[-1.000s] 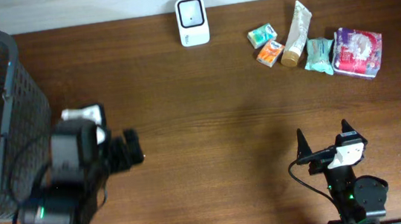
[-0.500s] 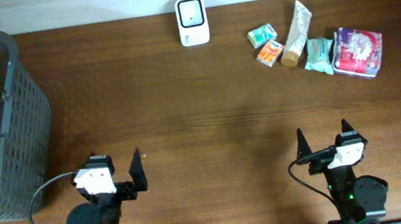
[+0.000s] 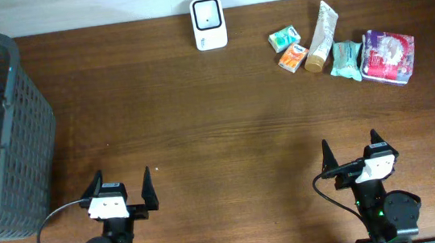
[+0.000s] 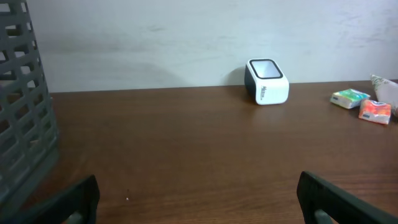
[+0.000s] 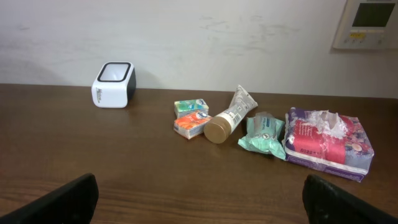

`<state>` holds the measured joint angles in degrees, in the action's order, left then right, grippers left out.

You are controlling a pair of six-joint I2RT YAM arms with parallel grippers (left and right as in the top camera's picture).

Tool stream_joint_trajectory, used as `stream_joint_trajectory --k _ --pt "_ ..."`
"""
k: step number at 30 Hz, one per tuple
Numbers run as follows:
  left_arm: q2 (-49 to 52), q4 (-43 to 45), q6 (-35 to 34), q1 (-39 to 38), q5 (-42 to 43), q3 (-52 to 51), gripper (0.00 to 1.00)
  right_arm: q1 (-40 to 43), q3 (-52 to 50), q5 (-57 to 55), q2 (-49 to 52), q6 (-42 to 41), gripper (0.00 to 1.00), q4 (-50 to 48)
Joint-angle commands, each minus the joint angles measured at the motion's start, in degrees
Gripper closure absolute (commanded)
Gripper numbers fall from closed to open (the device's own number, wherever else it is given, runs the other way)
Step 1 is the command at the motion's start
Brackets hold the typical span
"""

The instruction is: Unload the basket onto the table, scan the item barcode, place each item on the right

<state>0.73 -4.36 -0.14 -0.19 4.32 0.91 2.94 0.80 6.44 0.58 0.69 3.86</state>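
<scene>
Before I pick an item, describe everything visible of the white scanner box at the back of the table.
The scanner is a small white box with rounded corners, plastic by its look, with a dark window set in its top. Its sides look dark; the front carries faint lettering, too small to read. It stands upright on the table at the back edge, near the wall, on its own. Only the table touches it.

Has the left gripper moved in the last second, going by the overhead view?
Yes. The left gripper has drawn back from beside the basket, downward in the overhead view. It now sits open and empty, level with the right gripper.
</scene>
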Motion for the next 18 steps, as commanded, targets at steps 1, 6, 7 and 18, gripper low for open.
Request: stream_joint_trajectory --k 1,6,7,18 --pt "-0.44 -0.22 -4.20 0.37 -7.39 -0.48 0.01 -0.31 -0.48 -0.52 -0.37 0.37 0.01 0.20" --pt "-0.46 -0.31 -2.80 0.37 -7.96 -0.48 0.01 -0.31 -0.48 -0.52 -0.37 0.37 0.01 0.22" --pt "-0.44 -0.42 -1.40 0.37 -7.28 -0.48 0.01 -0.31 -0.48 -0.52 -0.37 0.37 0.01 0.20" --pt "-0.46 -0.44 -0.24 0.37 -5.20 -0.44 0.01 -0.31 -0.48 -0.52 -0.37 0.37 0.02 0.20"
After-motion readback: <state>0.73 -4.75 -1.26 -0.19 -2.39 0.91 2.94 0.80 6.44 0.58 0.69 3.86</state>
